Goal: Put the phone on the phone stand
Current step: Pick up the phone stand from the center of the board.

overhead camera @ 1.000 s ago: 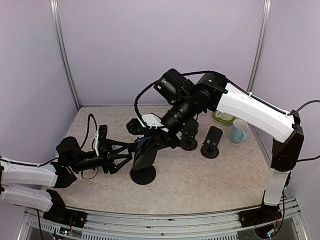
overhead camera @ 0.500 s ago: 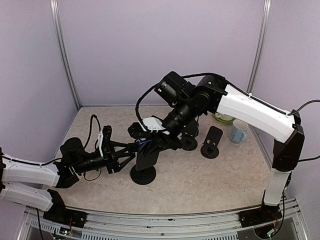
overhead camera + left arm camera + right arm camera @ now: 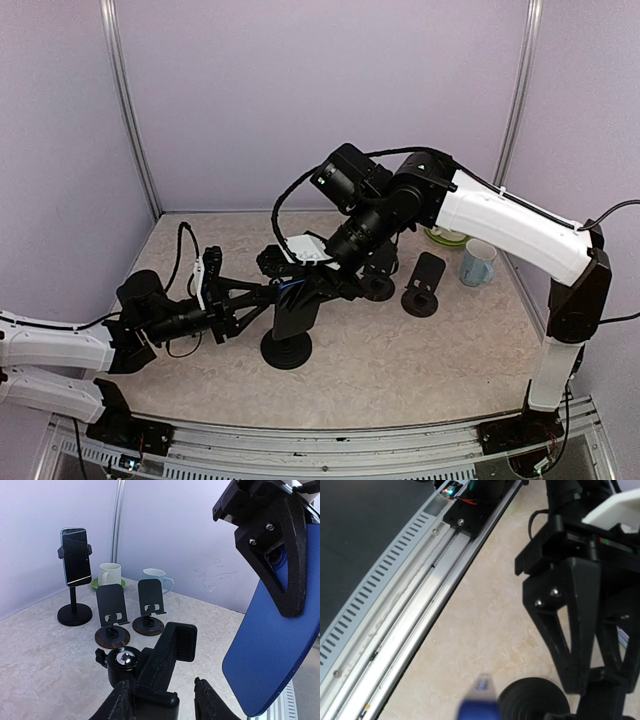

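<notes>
The blue phone [image 3: 274, 645] hangs upright in my right gripper [image 3: 280, 580], which is shut on its upper part. In the top view the phone [image 3: 297, 308] is just above the black phone stand, whose round base [image 3: 286, 350] sits on the table. The stand's clamp [image 3: 167, 660] lies between my left gripper's [image 3: 162, 702] fingers: it touches the left finger [image 3: 119, 702] and is apart from the right one. The left gripper [image 3: 262, 298] is open. In the right wrist view the phone [image 3: 480, 709] is a blue blur beside the stand base [image 3: 532, 700].
Two small stands on round wooden bases [image 3: 378, 278] [image 3: 424, 288] sit behind the stand. A pale blue mug [image 3: 478, 262] and a cup on a green saucer [image 3: 447, 236] are at the back right. Another tall stand holding a phone [image 3: 75, 555] shows in the left wrist view.
My left gripper has moved right and up, closing in around the stand's clamp. The right gripper with the phone has shifted only slightly.
</notes>
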Available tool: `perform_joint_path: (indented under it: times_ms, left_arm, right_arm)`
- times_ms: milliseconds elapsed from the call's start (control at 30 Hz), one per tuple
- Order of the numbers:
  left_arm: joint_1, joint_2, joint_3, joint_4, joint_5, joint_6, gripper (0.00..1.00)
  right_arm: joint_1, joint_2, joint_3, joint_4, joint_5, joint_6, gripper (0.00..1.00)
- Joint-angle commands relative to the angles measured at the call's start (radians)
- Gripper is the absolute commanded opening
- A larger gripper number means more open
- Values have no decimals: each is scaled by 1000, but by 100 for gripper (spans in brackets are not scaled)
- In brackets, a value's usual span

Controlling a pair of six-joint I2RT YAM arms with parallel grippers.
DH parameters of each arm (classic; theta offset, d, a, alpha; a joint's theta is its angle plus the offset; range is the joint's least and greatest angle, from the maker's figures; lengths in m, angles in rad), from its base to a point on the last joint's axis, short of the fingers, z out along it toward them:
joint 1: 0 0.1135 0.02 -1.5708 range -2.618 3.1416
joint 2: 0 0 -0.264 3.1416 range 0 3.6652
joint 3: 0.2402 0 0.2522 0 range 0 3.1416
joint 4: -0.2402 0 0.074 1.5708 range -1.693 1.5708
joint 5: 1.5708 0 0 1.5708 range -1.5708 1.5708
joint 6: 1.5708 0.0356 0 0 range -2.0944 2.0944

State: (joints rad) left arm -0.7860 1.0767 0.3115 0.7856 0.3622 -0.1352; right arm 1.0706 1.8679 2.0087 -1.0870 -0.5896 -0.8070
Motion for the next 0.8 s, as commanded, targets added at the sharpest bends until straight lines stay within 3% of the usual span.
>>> perform_joint_path:
  times_ms: [0,167,367,767]
  left_arm:
    - [-3,33,42,-16,40,23,39]
    - [-2,42,40,-11,54,29,31]
    - [7,-10,9,-14,62,45,45]
    - [46,-16,1,-21,149,43,39]
  right_arm:
    - [-6,-37,16,29,-15,10,0]
    - [-6,-49,8,36,-15,12,0]
    - [-9,-55,-10,45,-10,14,0]
    - [-10,-46,-3,41,-12,19,0]
